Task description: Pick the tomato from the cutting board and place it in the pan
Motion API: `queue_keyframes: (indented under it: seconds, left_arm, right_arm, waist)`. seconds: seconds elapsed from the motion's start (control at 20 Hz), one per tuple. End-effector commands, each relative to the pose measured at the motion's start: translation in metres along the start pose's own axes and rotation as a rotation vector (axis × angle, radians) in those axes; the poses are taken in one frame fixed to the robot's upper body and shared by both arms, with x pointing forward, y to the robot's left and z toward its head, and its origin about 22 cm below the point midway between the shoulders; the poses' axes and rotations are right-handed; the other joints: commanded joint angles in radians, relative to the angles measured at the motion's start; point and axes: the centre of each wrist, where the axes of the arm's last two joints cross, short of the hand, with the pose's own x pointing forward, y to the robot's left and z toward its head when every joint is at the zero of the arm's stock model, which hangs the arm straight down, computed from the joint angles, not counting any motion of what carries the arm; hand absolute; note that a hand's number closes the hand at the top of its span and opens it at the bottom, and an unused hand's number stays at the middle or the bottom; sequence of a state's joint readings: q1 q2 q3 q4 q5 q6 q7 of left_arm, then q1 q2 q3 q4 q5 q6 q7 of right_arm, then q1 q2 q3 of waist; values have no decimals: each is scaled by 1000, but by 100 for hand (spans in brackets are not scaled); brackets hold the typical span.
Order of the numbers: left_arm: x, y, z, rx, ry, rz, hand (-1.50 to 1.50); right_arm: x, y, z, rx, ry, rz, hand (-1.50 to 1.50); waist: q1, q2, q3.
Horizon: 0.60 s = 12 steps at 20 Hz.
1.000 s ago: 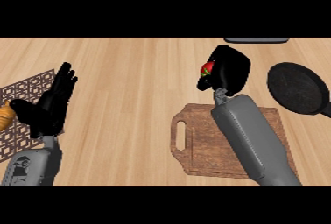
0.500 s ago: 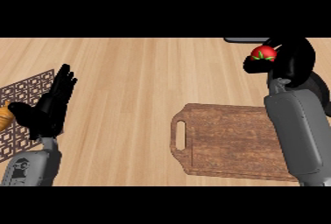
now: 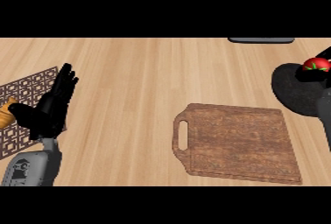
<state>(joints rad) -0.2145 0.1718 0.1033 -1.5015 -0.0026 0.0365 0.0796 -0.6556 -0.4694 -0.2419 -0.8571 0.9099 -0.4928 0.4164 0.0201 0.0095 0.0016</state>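
Head view: red round tomato (image 3: 317, 64) shows over black round pan's (image 3: 294, 94) far-right rim; right hand's (image 3: 309, 74) grasp cannot be told. Left hand (image 3: 50, 109) rests left, fingers straight. Risk: release at rim rolls tomato onto wooden bench (image 3: 142, 78).

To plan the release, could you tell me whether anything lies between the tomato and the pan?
Nothing visible does: the tomato, held by the right hand, shows over the pan at its far side, with only that hand beneath it.
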Motion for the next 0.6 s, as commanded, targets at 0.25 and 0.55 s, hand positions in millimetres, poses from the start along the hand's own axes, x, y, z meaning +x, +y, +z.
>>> queue_keyframes:
  seconds: [0.25, 0.55]
  left_arm:
    - [5, -19, -9, -21, -12, 14, 0]
    - [5, -21, -14, -19, -17, 9, 0]
  right_arm:
    - [-90, 1, -28, -60, 71, 71, 150]
    - [-100, 10, -23, -18, 131, -106, 150]
  waist:
    - [31, 17, 4]
    - [32, 19, 8]
